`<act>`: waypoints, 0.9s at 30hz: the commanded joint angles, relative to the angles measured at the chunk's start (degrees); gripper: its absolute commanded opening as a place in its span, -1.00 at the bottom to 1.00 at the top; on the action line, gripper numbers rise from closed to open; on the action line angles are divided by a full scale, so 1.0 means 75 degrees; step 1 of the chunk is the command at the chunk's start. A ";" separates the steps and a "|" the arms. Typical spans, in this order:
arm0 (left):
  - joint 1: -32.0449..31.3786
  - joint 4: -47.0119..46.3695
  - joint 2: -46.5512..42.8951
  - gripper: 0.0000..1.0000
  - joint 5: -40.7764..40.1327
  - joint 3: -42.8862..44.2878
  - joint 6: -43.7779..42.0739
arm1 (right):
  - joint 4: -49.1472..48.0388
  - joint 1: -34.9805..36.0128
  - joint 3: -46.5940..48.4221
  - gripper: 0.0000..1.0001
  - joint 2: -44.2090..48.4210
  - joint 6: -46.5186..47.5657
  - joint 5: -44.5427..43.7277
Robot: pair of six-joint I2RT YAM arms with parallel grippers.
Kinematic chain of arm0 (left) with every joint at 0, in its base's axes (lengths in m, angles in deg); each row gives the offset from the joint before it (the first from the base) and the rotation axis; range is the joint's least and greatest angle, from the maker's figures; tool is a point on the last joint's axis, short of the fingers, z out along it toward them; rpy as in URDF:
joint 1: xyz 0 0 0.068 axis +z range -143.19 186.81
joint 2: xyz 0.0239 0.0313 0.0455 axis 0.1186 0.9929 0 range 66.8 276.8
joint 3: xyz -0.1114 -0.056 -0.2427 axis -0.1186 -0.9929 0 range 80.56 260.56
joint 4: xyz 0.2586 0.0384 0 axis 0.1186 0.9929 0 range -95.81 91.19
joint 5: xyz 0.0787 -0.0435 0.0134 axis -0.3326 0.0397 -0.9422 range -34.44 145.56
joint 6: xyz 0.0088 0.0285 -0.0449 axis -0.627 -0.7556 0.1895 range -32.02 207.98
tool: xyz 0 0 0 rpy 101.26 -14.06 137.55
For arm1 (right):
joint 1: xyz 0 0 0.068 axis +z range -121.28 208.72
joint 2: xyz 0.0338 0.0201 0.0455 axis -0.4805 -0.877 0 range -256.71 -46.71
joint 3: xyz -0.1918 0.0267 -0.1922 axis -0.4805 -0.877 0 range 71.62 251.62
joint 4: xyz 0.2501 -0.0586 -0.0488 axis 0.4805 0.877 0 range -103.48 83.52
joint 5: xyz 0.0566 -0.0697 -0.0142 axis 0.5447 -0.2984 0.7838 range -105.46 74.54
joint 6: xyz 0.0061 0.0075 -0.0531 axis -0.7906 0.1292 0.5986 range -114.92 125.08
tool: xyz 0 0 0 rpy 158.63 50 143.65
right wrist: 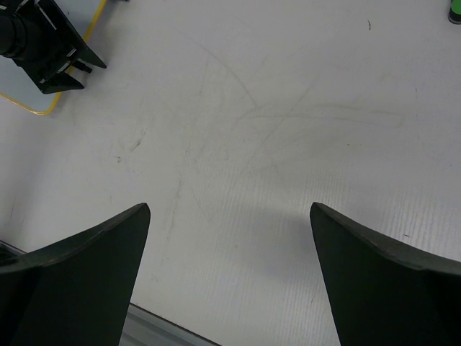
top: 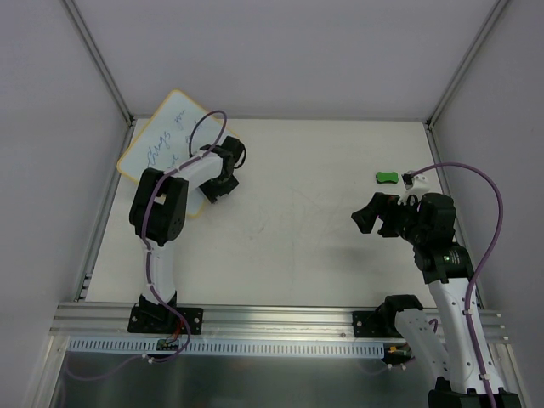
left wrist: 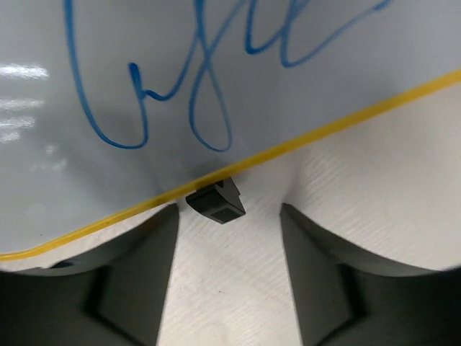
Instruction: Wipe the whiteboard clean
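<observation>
Lying just before the spread left pincer (left wrist: 227,210) is the whiteboard (left wrist: 216,65).

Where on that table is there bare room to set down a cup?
The widest bare patch is the middle of the table, between the left claw and the right claw. The far strip between the whiteboard and the green eraser is free too. The far-left corner is crowded: the board, with the left claw at its edge.

Left arm (top: 161,208) over whiteboard (top: 170,127), blue writing; green eraser (top: 387,178) right.
</observation>
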 commanded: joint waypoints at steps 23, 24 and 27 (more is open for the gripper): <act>0.3068 -0.0204 -0.5064 0.84 0.3752 -0.0044 -0.5794 | -0.0223 0.0040 0.0088 0.98 -0.0077 0.0275 0.1000; 0.3364 -0.0274 -0.5217 0.83 0.3987 -0.0198 -0.5841 | -0.0223 0.0040 0.0100 0.98 -0.0112 0.0275 0.1023; 0.4440 -0.0637 -0.5768 0.83 0.4784 -0.0842 -0.6086 | -0.0235 0.0040 0.0158 0.98 -0.0171 0.0321 0.1199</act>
